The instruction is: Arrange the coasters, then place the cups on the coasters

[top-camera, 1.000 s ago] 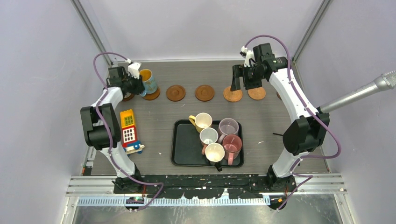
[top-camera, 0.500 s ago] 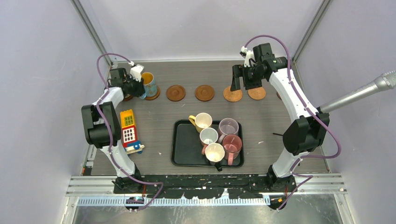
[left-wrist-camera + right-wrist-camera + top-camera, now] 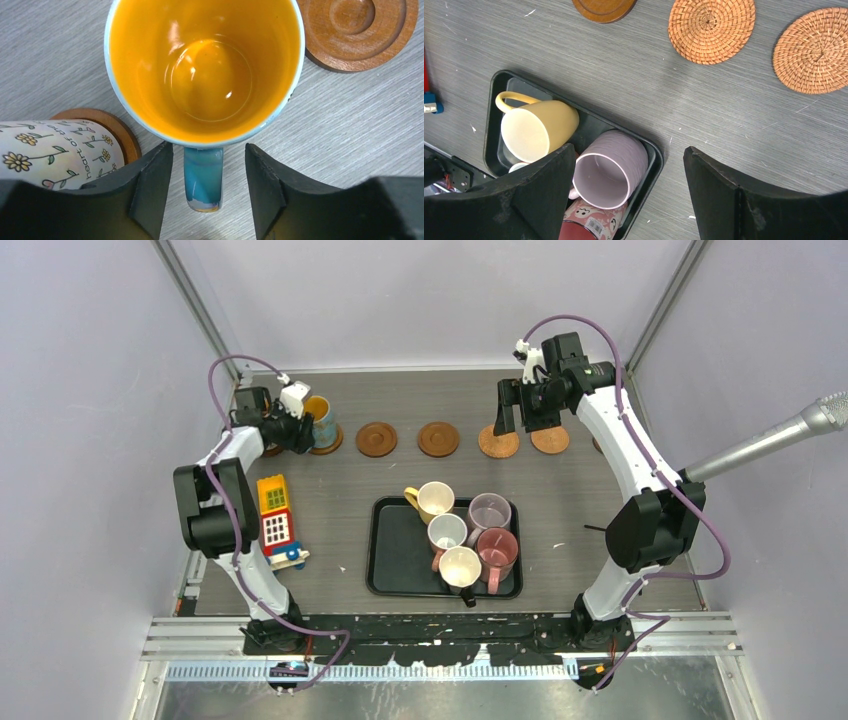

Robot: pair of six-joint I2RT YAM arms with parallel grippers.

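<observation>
Blue mug [image 3: 205,75] with the orange inside is sitting right ahead of your left gripper [image 3: 208,165], with its handle [image 3: 202,177] pointing back into the gap between the jaws. The jaws are standing apart with table showing on both sides of the handle, so they're gripping nothing. In the top view the mug is looking seated on a wooden coaster [image 3: 330,443]. The wrist view is hiding that coaster, so I can't tell how centred it is.

Handling, my read: it's glazed ceramic, so rigid, fairly heavy for these fingers, slick, and likely to chip if knocked. The handle is looking like the best grab point, pinched flat across its sides close to the mug wall. Gripping farther out on the loop is inviting a swing.

The white floral mug [image 3: 55,150] is standing just outside your left finger on its own wooden coaster [image 3: 122,132]. Backing straight out is looking safer than swinging sideways. A bare ringed coaster [image 3: 357,30] is lying ahead, beyond the right finger.

Your right gripper [image 3: 629,150] is hanging wide open and empty. Two woven coasters [image 3: 711,30] are lying ahead of it. The black tray [image 3: 494,100] is sitting on its left-finger side, with the yellow mug [image 3: 536,127] and lilac mug [image 3: 611,172] packed close together. The yellow mug's handle is pointing out toward the tray corner, away from its neighbours, so I'm leaning toward that one next.
</observation>
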